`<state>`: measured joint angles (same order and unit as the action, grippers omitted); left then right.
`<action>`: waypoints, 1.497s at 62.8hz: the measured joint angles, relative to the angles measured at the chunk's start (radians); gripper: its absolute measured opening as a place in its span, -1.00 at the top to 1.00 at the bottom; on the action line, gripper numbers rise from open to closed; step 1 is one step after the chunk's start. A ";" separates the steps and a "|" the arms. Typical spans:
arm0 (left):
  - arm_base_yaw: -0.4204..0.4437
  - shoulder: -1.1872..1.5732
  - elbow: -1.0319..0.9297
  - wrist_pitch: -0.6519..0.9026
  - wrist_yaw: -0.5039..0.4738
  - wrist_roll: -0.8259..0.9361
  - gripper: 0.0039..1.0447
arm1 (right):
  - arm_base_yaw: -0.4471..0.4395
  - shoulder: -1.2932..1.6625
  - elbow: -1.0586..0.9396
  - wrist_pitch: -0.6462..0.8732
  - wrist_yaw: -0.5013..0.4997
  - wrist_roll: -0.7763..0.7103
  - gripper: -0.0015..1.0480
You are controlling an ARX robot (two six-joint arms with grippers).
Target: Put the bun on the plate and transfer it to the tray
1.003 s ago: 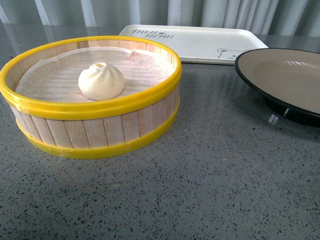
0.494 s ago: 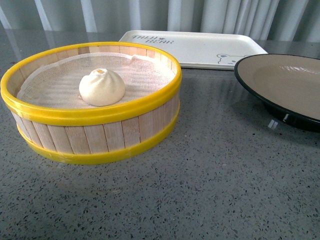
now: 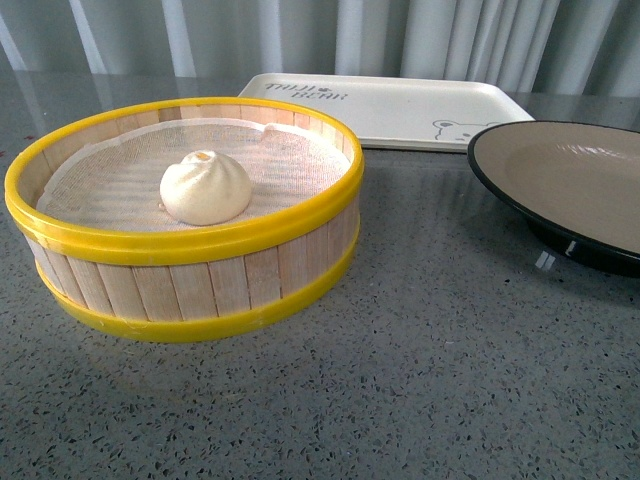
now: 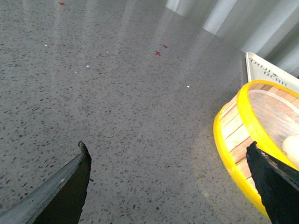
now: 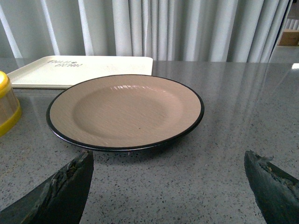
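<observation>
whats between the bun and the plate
In the front view, the yellow-rimmed wall of the basket around the bun, then a bare strip of table up to the plate.

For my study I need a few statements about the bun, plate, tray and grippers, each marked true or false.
1. The bun lies inside the steamer basket. True.
2. The plate holds the bun. False: the plate is empty.
3. The tray lies behind the basket. True.
4. The right gripper is shut on the plate. False: it is open, apart from the plate, and holds nothing.
5. The left gripper is open. True.
</observation>
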<state>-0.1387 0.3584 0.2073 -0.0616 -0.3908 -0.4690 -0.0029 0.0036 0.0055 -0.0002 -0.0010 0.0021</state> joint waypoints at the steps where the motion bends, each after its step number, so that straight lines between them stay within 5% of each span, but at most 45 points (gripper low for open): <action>1: -0.006 0.019 0.005 0.016 0.000 0.000 -0.88 | 0.000 0.000 0.000 0.000 0.000 0.000 -0.83; 19: -0.134 0.476 0.292 0.312 0.011 0.128 -0.88 | 0.000 0.000 0.000 0.000 0.000 0.000 -0.83; 47: -0.402 1.025 0.715 0.219 0.059 0.250 -0.88 | 0.000 0.000 0.000 0.000 0.000 0.000 -0.83; 94: -0.357 1.153 0.756 0.085 0.000 0.303 -0.88 | 0.000 0.000 0.000 0.000 0.000 0.000 -0.83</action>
<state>-0.4953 1.5112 0.9634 0.0231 -0.3904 -0.1661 -0.0029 0.0036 0.0055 -0.0002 -0.0010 0.0021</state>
